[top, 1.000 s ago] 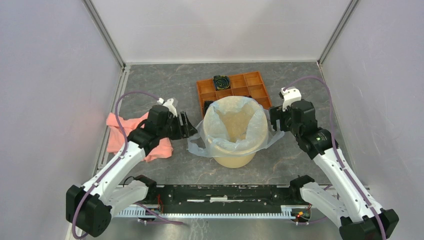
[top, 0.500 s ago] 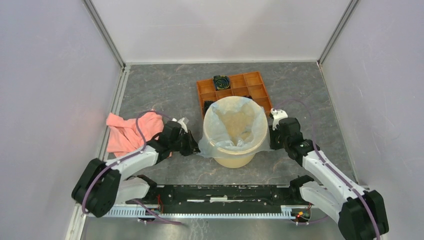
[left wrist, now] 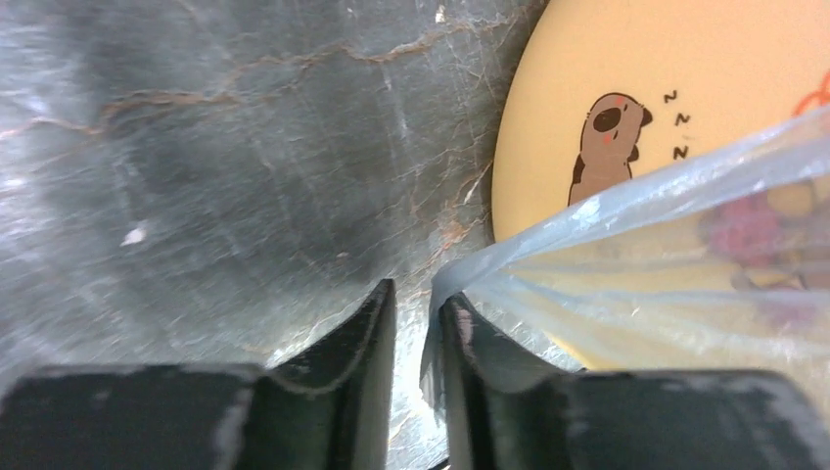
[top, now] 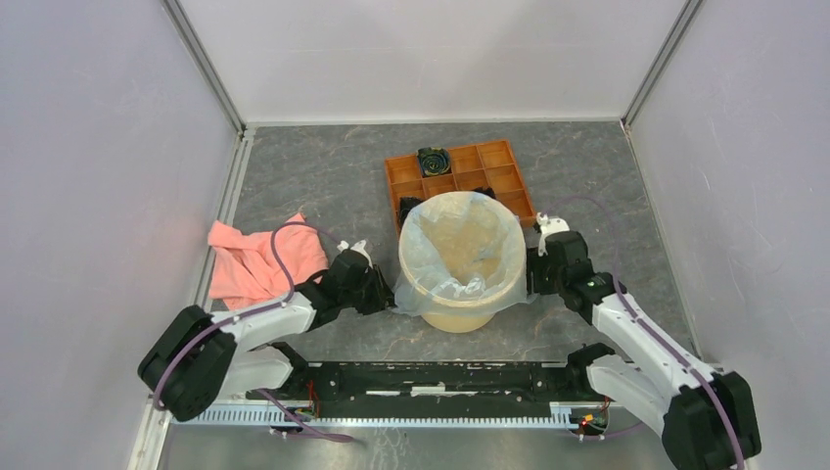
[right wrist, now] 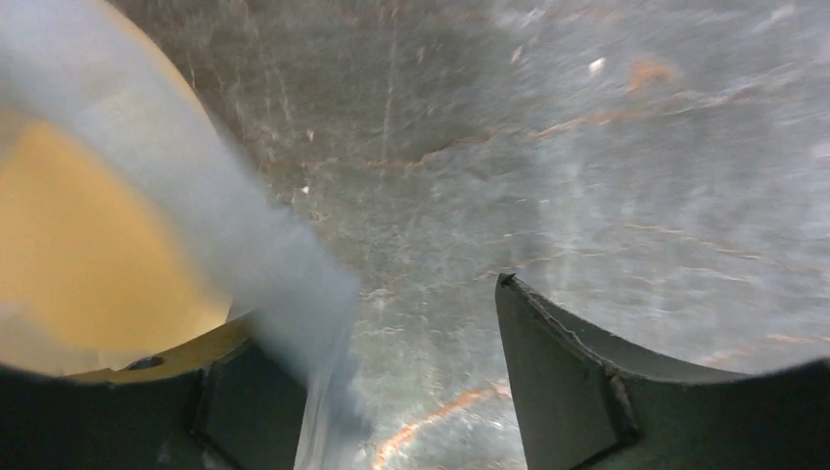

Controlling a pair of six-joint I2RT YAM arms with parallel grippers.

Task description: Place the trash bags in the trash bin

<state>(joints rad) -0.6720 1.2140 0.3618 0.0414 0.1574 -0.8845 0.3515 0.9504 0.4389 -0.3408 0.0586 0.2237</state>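
Note:
The yellow-tan trash bin [top: 460, 315] stands upright mid-table. The pale blue trash bag [top: 431, 294] lines it and folds over the rim, down the outer wall. My left gripper [top: 382, 292] is low at the bin's left side. In the left wrist view [left wrist: 411, 294] its jaws stand a narrow gap apart, with the bag's edge [left wrist: 636, 225] draped over the right finger, not clamped, beside the bin [left wrist: 568, 98]. My right gripper [top: 533, 279] is low at the bin's right side. In the right wrist view [right wrist: 411, 313] it is wide open, the bag [right wrist: 225, 215] hanging over its left finger.
An orange compartmented tray [top: 489, 171] sits right behind the bin, with a dark coiled object [top: 433, 160] in one cell. A salmon-pink cloth [top: 259, 259] lies at the left, near the left arm. Walls close the table on three sides.
Both grippers came down and in against the bin's lower sides. The bag's flared edges were pulled down with them and now hug the bin's outer wall.

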